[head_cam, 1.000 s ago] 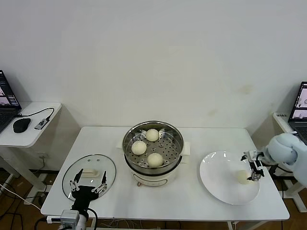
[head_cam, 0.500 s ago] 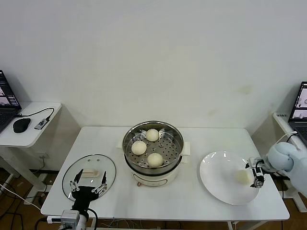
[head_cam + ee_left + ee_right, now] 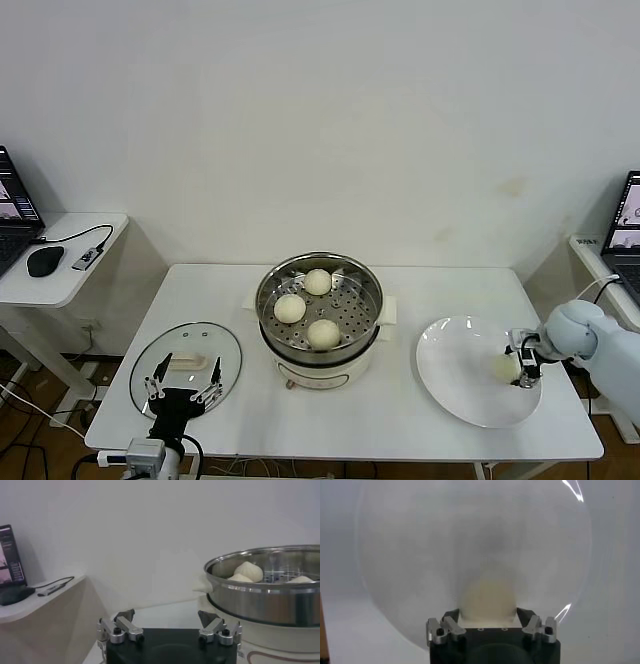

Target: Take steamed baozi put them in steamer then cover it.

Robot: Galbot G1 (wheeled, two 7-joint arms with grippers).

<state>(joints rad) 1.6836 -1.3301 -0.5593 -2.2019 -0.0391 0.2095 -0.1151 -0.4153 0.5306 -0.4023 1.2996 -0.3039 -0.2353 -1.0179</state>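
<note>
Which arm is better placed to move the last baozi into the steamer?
Right. The right gripper straddles the last baozi on the white plate; the left gripper waits open by the cover.

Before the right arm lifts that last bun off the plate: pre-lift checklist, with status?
1. Right pincer at the bun: ok, its fingers straddle the last baozi on the white plate.
2. Grip closed on the bun: cannot tell; fingers flank it, contact not visible.
3. Space in the steamer: ok, three baozi inside, bare perforated floor on the side nearest the plate.
4. Steamer uncovered: ok, the cover lies flat on the table to the steamer's left.
5. Left pincer out of the way: ok, open, at the near table edge by the cover.
</note>
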